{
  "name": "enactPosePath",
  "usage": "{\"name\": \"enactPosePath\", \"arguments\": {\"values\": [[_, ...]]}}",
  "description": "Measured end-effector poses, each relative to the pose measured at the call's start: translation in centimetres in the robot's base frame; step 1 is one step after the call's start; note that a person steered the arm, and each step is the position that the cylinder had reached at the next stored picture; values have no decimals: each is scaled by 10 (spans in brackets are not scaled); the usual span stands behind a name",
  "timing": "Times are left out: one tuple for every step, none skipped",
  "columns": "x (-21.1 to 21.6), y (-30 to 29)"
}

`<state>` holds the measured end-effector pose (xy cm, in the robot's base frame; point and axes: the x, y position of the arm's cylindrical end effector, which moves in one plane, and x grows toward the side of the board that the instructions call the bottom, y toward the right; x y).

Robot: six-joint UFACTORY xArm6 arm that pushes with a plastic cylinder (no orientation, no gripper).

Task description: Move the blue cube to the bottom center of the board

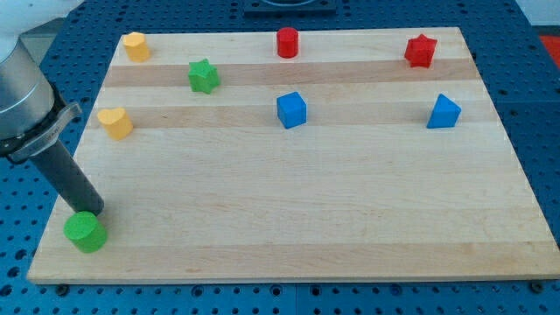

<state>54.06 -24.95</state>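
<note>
The blue cube [291, 110] sits on the wooden board [306, 201] a little above its middle. My tip [91, 213] is at the view's lower left, right behind the green cylinder [86, 233] and touching or nearly touching it. The tip is far to the left of and below the blue cube. A second blue block [444, 112], wedge-like in shape, lies at the view's right at the same height as the cube.
A yellow block [136, 45] is at the top left and a yellow heart-like block [115, 122] at the left. A green star [203, 76], a red cylinder [287, 42] and a red star [420, 51] lie along the top.
</note>
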Motion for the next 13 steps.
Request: {"name": "enactPosePath", "arguments": {"values": [[-4,0],[-32,51],[-70,116],[-106,117],[-137,119],[-172,154],[-210,206],[-227,262],[-217,295],[-190,315],[-165,318],[-160,316],[-187,311]]}}
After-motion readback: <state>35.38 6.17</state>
